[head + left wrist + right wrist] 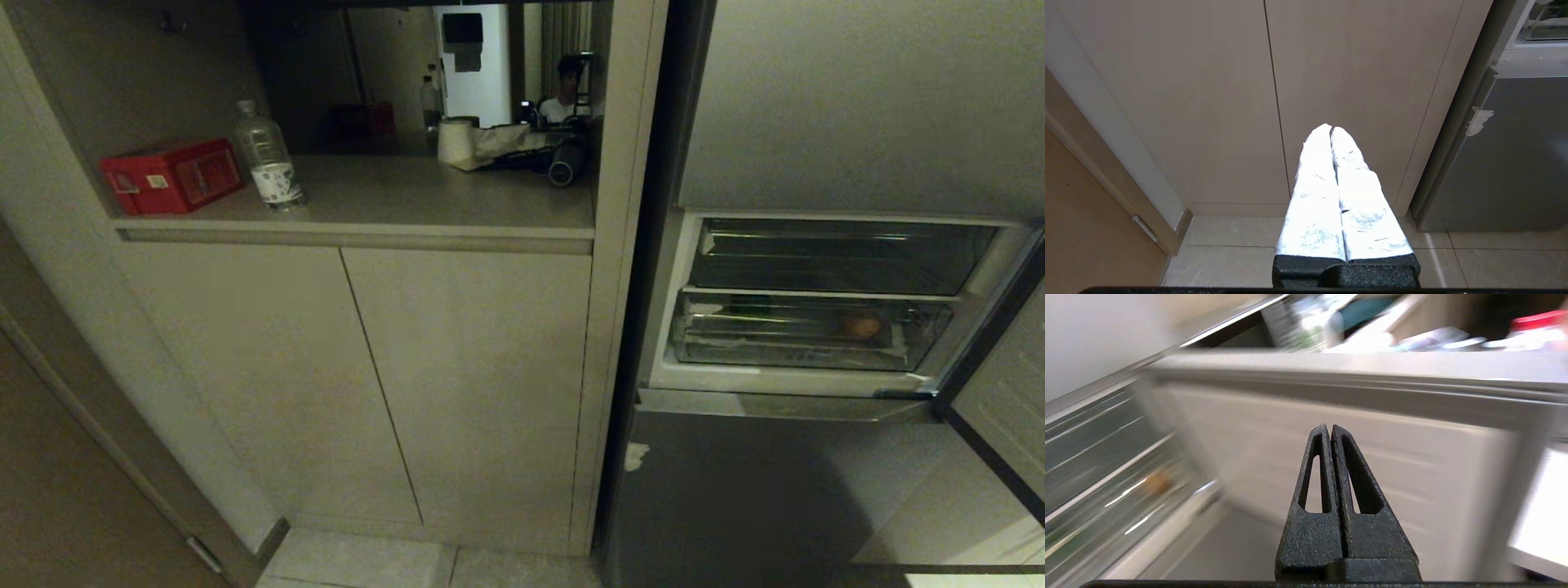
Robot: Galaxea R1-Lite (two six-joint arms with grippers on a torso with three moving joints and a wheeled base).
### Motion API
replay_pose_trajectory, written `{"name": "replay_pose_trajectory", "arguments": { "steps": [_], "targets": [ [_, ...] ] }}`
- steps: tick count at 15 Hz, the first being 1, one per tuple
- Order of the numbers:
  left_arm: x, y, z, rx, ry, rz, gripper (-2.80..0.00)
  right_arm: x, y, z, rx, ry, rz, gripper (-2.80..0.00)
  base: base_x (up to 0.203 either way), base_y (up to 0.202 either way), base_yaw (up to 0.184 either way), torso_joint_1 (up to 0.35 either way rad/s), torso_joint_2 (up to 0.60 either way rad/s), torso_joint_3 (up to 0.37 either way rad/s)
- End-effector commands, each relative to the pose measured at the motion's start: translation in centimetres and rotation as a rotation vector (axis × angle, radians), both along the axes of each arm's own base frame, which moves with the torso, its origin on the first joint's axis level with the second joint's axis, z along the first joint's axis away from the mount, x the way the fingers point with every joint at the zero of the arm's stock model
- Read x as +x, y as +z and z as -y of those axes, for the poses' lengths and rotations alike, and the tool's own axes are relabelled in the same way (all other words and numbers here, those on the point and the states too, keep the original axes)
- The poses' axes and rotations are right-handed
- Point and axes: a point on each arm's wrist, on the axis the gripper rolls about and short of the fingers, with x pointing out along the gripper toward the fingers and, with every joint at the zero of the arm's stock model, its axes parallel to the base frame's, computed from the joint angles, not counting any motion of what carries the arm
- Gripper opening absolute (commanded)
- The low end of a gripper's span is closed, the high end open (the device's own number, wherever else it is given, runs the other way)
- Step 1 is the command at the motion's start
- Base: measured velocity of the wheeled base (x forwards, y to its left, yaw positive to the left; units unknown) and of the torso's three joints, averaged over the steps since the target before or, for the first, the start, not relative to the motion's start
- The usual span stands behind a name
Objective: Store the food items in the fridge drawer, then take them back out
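Note:
The fridge drawer [775, 353], a clear bin in the open grey fridge, sits pushed in under a second clear bin [841, 257]. A round orange-brown food item [863, 327] lies inside it towards the right. The right wrist view shows the same piece as an orange blur [1157, 482] behind the clear front. I cannot make out the green item. Neither arm shows in the head view. My right gripper [1329, 426] is shut and empty, in the air before the fridge's open door. My left gripper [1330, 127] is shut and empty, low before the cabinet doors.
Left of the fridge is a beige cabinet [367, 367] with a recessed shelf holding a red box [171, 174], a water bottle [268, 157] and a paper roll [455, 140]. The fridge door [1004, 392] stands open at the right. A person's reflection [567, 86] shows behind the shelf.

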Motion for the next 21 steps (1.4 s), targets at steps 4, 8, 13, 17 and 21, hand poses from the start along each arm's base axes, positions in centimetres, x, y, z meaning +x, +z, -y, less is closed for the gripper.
{"name": "replay_pose_trajectory", "arguments": {
  "steps": [4, 8, 13, 17, 21],
  "targets": [
    [0.0, 0.0, 0.0, 0.0, 0.001, -0.002, -2.8, -0.6, -2.2, -3.9, -0.064, -0.109, -0.014, -2.8, 0.0, 0.0, 0.0, 0.0, 0.0, 0.0],
    [0.0, 0.0, 0.0, 0.0, 0.001, -0.002, -2.8, 0.2, -3.3, -6.0, -0.094, -0.011, -0.036, -2.8, 0.0, 0.0, 0.0, 0.0, 0.0, 0.0],
    [0.0, 0.0, 0.0, 0.0, 0.001, 0.0, -2.8, 0.2, -4.7, -7.2, -0.108, 0.372, -0.087, -2.8, 0.0, 0.0, 0.0, 0.0, 0.0, 0.0],
    [0.0, 0.0, 0.0, 0.0, 0.001, -0.002, -2.8, 0.1, -5.8, -7.2, -0.132, 0.877, -0.122, -2.8, 0.0, 0.0, 0.0, 0.0, 0.0, 0.0],
    [0.0, 0.0, 0.0, 0.0, 0.001, -0.001, -2.8, -0.9, -10.1, -7.2, -0.21, 1.171, -0.244, -2.8, 0.0, 0.0, 0.0, 0.0, 0.0, 0.0]
  ]
}}
